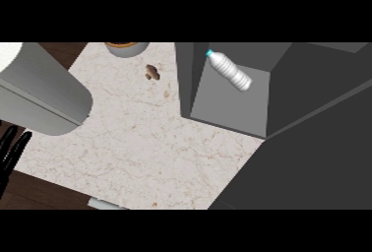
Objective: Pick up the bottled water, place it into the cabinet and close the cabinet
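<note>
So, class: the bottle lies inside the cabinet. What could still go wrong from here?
1. The bottle lies on its side in the cabinet, so it might roll toward the opening.
2. The cabinet still appears open; swinging the door shut could nudge the bottle if it sits near the edge.
3. Only the left hand shows, low at the view's left edge, far from the door, so reaching across is awkward.

No legible text, label, brand, number or sign appears on any surface. The clear plastic bottle with a blue cap [231, 73], lying inside the dark grey cabinet [218, 108], shows no readable label.
</note>
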You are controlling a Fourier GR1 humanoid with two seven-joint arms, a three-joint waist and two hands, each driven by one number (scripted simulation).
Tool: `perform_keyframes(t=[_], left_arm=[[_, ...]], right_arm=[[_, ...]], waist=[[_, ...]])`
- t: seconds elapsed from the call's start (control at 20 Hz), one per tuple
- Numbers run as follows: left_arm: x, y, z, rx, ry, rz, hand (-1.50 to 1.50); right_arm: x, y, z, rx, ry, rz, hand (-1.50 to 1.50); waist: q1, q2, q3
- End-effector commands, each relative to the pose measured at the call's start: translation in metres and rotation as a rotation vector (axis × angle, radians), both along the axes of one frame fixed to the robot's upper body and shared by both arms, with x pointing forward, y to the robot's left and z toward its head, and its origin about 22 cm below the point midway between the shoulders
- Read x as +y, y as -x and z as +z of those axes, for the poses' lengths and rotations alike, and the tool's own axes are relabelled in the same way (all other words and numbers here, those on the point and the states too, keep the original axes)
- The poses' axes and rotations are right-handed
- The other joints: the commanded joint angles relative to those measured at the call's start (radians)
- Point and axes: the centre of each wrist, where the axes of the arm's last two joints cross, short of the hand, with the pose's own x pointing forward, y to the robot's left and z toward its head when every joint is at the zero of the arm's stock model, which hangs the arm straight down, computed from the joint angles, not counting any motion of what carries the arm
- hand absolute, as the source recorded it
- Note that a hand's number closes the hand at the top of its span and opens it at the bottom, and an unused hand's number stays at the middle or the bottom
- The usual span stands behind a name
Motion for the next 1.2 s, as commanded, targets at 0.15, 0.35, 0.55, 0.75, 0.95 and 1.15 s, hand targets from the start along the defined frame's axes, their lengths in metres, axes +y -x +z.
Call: perform_keyframes(t=[0.15, 0.35, 0.55, 0.75, 0.95, 1.15], left_arm=[[0.001, -0.005, 0.005, -0.03, 0.008, -0.014, -1.5], [0.005, -0.004, 0.005, -0.02, -0.006, -0.007, -1.5], [0.002, -0.007, 0.007, -0.02, 0.004, -0.029, -1.5], [0.006, -0.006, 0.005, -0.019, 0.002, -0.018, -1.5], [0.009, -0.008, 0.005, -0.012, 0.0, -0.021, -1.5], [0.009, -0.01, 0.008, -0.024, -0.004, -0.01, -1.5]], right_arm=[[0.019, 0.001, -0.011, 0.134, -0.104, 0.02, 1.5], [0.014, -0.008, -0.009, 0.101, -0.093, -0.07, 1.5], [0.011, -0.02, -0.003, 0.015, 0.002, -0.105, 1.5], [0.012, -0.034, -0.002, -0.014, 0.074, -0.148, 1.5], [0.019, -0.055, -0.007, 0.004, 0.126, -0.202, 1.5], [0.029, -0.08, -0.01, 0.028, 0.147, -0.244, 1.5]], waist=[[0.021, 0.019, 0.006], [0.023, 0.021, 0.007], [0.016, 0.013, 0.006], [0.025, 0.007, 0.005], [0.021, 0.007, 0.008], [0.018, 0.001, 0.012]])
